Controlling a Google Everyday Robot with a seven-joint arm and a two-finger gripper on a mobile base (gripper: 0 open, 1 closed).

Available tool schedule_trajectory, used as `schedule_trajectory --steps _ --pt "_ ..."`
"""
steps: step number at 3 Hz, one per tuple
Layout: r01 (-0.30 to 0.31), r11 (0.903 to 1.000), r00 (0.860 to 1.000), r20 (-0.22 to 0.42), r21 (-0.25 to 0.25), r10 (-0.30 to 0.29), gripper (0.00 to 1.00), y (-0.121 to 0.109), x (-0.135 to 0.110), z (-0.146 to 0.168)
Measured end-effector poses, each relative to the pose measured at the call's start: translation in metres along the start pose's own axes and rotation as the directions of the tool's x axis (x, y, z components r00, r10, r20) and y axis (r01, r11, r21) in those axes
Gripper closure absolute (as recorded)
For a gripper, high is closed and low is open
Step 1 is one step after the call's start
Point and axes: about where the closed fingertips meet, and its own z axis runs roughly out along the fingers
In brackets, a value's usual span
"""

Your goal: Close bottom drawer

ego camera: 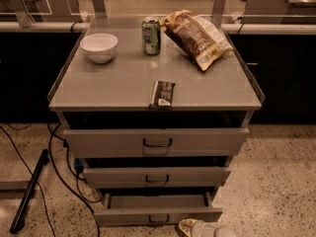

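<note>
The bottom drawer point(158, 215) is the lowest of three grey drawers and stands partly pulled out, its shallow tray showing. A small dark loop handle point(159, 219) sits at the middle of its front. My gripper point(197, 228) is a pale shape at the bottom edge of the camera view. It sits just below and in front of the right part of the drawer's front, close to it. I cannot tell whether it touches the front.
The mid-sized drawer point(157, 176) and the tall top drawer point(157, 142) also stand slightly out. The cabinet top point(118, 83) holds a white bowl point(99, 47), a green can point(151, 35), a chip bag point(196, 37) and a dark snack bar point(162, 94). Cables point(59, 167) and a black rod point(28, 191) lie on the floor at the left.
</note>
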Motion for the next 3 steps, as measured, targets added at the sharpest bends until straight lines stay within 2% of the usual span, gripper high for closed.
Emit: schedule_trajectory --steps 1,3 --pt "0.037 0.9987 0.999 0.011 0.034 -0.038 1.0 -0.02 -0.006 0.016" --pt "0.108 0.9914 0.994 0.005 0.075 -0.108 1.0 -0.047 -0.025 0.029"
